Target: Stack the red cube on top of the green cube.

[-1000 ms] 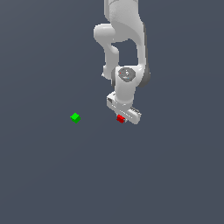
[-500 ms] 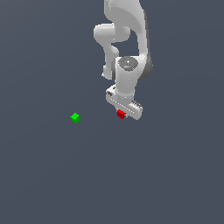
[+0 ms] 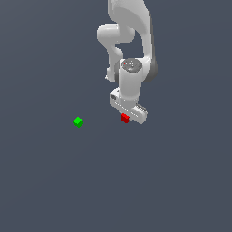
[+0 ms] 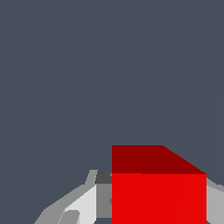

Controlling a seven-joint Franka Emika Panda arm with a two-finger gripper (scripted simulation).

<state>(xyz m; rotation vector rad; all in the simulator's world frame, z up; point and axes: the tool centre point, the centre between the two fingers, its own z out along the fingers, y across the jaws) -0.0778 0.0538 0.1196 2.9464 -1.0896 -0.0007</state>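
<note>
The red cube [image 3: 124, 118] sits between the fingers of my white gripper [image 3: 126, 118], which is shut on it and holds it under the arm. In the wrist view the red cube [image 4: 158, 188] fills the space between the two grey-white fingers [image 4: 83, 203] of my gripper [image 4: 157, 210]. The green cube [image 3: 78, 122] lies on the dark grey floor, well off to the exterior view's left of the gripper and apart from it. It does not show in the wrist view.
The white arm [image 3: 129, 41] rises from the gripper toward the top of the exterior view. The flat dark grey floor [image 3: 113, 181] surrounds both cubes.
The gripper has risen a little with the red cube in it, and the wrist has shifted slightly. The green cube has not moved.
</note>
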